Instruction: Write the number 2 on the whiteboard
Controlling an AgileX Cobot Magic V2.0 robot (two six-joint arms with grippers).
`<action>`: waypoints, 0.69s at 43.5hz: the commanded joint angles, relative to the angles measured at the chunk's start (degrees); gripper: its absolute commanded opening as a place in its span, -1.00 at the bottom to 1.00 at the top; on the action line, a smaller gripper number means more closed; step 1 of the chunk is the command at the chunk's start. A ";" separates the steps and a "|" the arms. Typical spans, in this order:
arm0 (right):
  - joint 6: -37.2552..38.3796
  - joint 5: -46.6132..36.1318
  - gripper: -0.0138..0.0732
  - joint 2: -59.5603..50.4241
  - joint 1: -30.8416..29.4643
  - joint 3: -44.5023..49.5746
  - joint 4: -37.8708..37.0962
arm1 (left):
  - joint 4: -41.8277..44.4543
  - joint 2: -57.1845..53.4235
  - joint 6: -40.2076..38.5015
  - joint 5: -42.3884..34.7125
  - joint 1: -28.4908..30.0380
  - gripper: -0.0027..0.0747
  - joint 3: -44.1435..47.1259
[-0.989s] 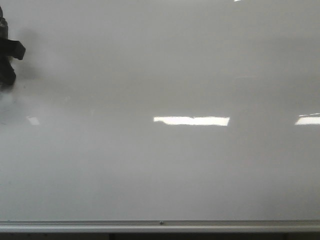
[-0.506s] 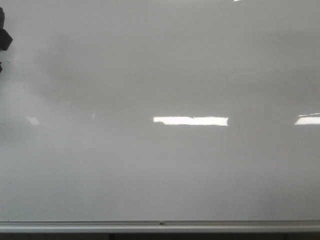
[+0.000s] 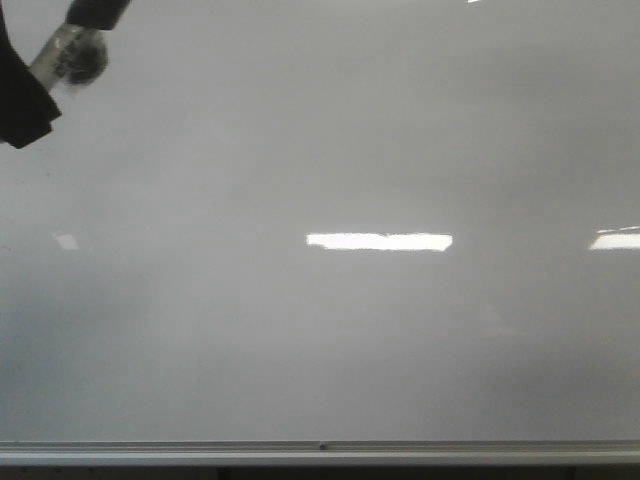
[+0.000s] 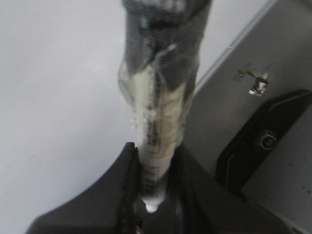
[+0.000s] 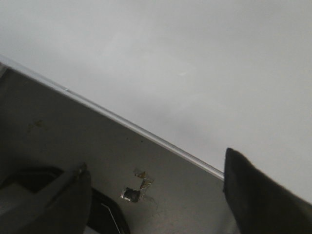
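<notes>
The whiteboard [image 3: 380,150] fills the front view, glossy grey-white with light reflections and a silver bottom rail [image 3: 320,452]. The number 2 is out of view; the board surface I see is unmarked. My left gripper [image 3: 25,100] is at the board's top left corner, shut on a marker [image 3: 75,55]. In the left wrist view the marker [image 4: 158,112], its white barrel wrapped in clear tape and dark mesh, stands between the fingers of the left gripper [image 4: 155,165]. My right gripper [image 5: 161,195] is open and holds nothing, near the board's rail [image 5: 146,134].
Beside the board edge lies a grey surface [image 5: 63,126] with a small taped metal piece [image 5: 134,191]. A black fitting [image 4: 263,141] sits on that grey surface in the left wrist view.
The left gripper has moved from the left edge up to the board's top left corner, and the marker now shows in the front view.
</notes>
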 commanded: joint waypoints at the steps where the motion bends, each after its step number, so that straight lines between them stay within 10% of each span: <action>1: -8.98 0.81 0.65 1.63 2.73 -3.51 6.35 | -2.22 -1.69 2.32 1.17 -5.10 -0.98 -3.02; 30: -19.27 4.70 0.65 14.68 33.72 -20.00 8.77 | -0.69 -1.48 3.59 -0.47 -23.97 -0.98 -5.26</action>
